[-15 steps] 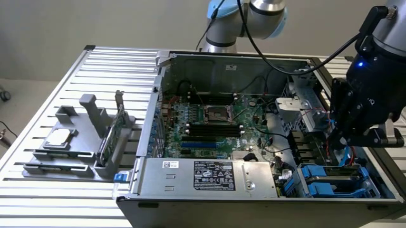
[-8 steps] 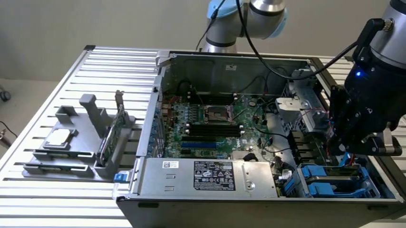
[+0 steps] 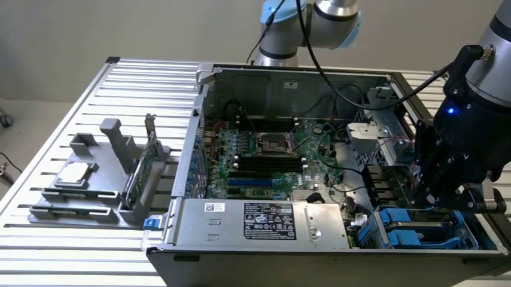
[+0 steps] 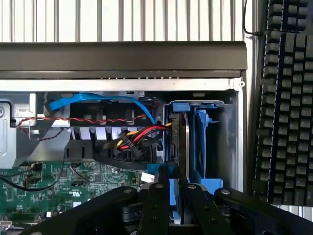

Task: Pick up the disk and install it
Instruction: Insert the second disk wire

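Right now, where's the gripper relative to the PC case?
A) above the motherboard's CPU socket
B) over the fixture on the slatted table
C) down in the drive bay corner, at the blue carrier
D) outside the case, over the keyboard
C: the exterior view has the gripper lowered over the blue drive bay, and in the wrist view its fingers straddle the disk standing edge-on in its blue carrier.

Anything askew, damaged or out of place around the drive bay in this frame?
Nothing stands out. The disk stands on edge in the blue bay of the open computer case, the gripper closed on its edge. Cables look intact.
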You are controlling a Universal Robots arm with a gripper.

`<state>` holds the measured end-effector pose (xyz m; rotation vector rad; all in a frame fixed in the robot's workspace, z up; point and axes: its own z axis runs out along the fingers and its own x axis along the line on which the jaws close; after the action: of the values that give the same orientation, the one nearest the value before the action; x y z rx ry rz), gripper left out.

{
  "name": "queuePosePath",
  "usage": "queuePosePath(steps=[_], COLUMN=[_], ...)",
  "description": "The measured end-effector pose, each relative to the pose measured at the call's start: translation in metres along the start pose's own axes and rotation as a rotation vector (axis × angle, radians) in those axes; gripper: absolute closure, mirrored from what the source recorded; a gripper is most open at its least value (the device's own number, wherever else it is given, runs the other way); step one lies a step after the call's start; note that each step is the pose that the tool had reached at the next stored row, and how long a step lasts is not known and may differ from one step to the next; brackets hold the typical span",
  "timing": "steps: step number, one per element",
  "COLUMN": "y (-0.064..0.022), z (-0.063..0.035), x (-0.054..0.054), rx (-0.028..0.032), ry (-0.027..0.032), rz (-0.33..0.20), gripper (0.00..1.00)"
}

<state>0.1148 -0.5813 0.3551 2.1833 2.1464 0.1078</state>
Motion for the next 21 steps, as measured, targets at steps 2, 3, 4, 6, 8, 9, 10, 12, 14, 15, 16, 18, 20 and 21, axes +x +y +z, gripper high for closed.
queuePosePath(steps=[2,3,4,6,8,9,10,12,14,15,16,18,20,21], y=[0.0002,0.0004,0.0008,0.0018,0.0025,0.0024,0.0024,0.0023,0.0022,0.0021,0.0021,0.0022,0.0023,0.0023], z=[0.0017,0.0024,0.0031,0.0044,0.0059,0.0067,0.0075,0.0091,0.0106,0.0113,0.012,0.0134,0.0144,0.0148], x=[-0.001,-0.002,-0.002,-0.003,-0.003,-0.004,-0.004,-0.004,-0.004,-0.004,-0.004,-0.004,-0.004,-0.004], rx=[-0.0014,-0.0023,-0.0032,-0.0051,-0.0076,-0.009,-0.0108,-0.014,-0.0168,-0.018,-0.019,-0.0209,-0.0228,-0.0235], ry=[0.0003,0.0003,0.0003,0.0006,0.0012,0.0013,0.0014,0.002,0.0024,0.0026,0.0028,0.0034,0.0039,0.0041], rz=[-0.001,-0.002,-0.003,-0.006,-0.009,-0.01,-0.012,-0.016,-0.02,-0.022,-0.025,-0.029,-0.033,-0.035], gripper=[0.83,0.83,0.83,0.83,0.83,0.83,0.83,0.83,0.83,0.83,0.83,0.83,0.83,0.83])
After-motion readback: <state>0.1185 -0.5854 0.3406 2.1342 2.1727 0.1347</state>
